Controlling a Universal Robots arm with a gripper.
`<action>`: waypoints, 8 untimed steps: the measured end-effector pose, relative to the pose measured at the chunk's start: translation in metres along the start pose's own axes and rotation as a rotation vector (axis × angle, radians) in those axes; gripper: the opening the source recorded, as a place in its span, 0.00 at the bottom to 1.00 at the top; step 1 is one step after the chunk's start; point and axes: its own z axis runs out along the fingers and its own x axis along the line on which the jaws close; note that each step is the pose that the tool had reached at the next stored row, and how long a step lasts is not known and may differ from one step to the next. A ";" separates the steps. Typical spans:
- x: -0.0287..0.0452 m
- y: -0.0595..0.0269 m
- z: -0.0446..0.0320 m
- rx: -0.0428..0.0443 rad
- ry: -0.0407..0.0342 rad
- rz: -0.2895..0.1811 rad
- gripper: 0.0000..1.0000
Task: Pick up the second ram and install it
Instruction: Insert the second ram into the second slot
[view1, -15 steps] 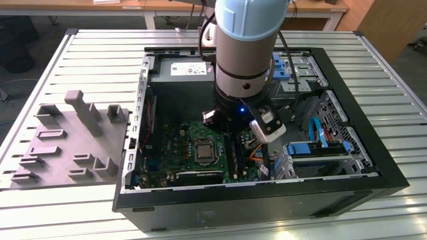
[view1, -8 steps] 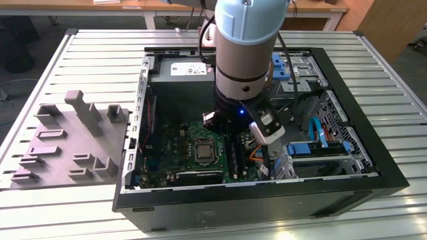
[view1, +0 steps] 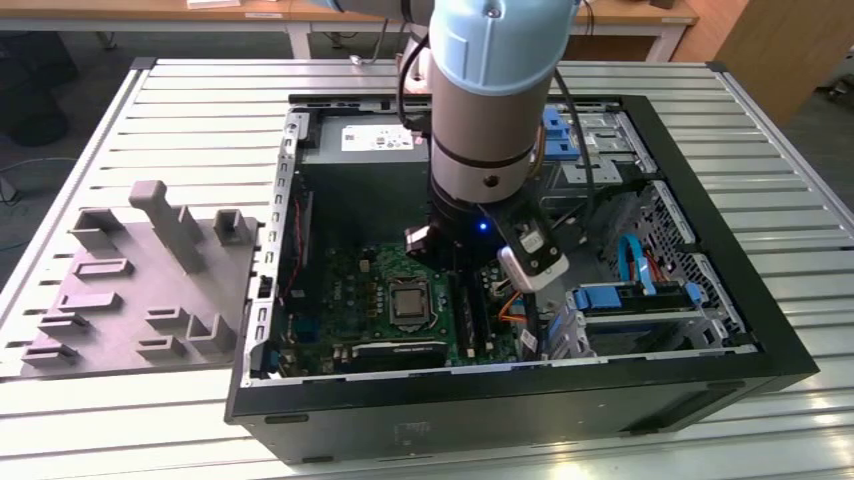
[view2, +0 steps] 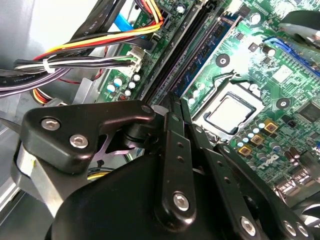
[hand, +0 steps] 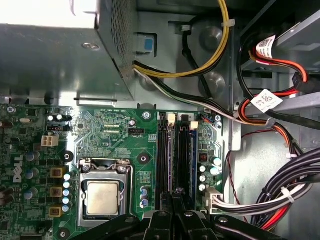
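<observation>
Gripper (hand: 175, 196) (view2: 172, 99): the fingers are pressed together, with the tips over the near end of the memory slots. Its black linkage hides that end in both wrist views.
Contact: I cannot tell whether the tips touch what lies beneath them.
Second ram (hand: 190, 155) (view2: 210, 42): a dark blue stick standing on edge in the slots, beside the socket. Only a thin strip of its face shows, and its near end is lost under the gripper.
Memory slots (hand: 165, 160): dark parallel channels, too close-packed to say how many are filled.
Slot clips: two pale ones show at the far end in the first wrist view.
Socket (hand: 102, 192) (view2: 232, 110) (view1: 404, 300): one, square and silver. Its near edge is cut off in the first wrist view.
Motherboard (hand: 115, 130) (view1: 347, 290): one green board, partly covered by the arm in the exterior view.
Cables (hand: 290, 185) (view2: 75, 60): several bundles on the far side of the slots from the socket, too tangled to count.
Power supply box (hand: 50, 50) (view1: 367, 135): one grey box past the far end of the board.
Arm (view1: 487, 100): one, reaching down into the case and hiding the slots' far end in the exterior view.
Case (view1: 534, 400): one black tower lying open on its side.
Fixture (view1: 147, 290): one grey moulded piece, apart from the case on the exterior view's left.
Table (view1: 200, 100): one slatted metal top under everything.
</observation>
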 end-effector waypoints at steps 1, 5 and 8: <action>0.0000 0.0000 0.0005 0.0001 0.0001 0.000 0.13; 0.0001 -0.0001 0.0008 0.0001 0.0001 0.000 0.13; 0.0001 -0.0001 0.0008 -0.0012 0.0000 0.000 0.13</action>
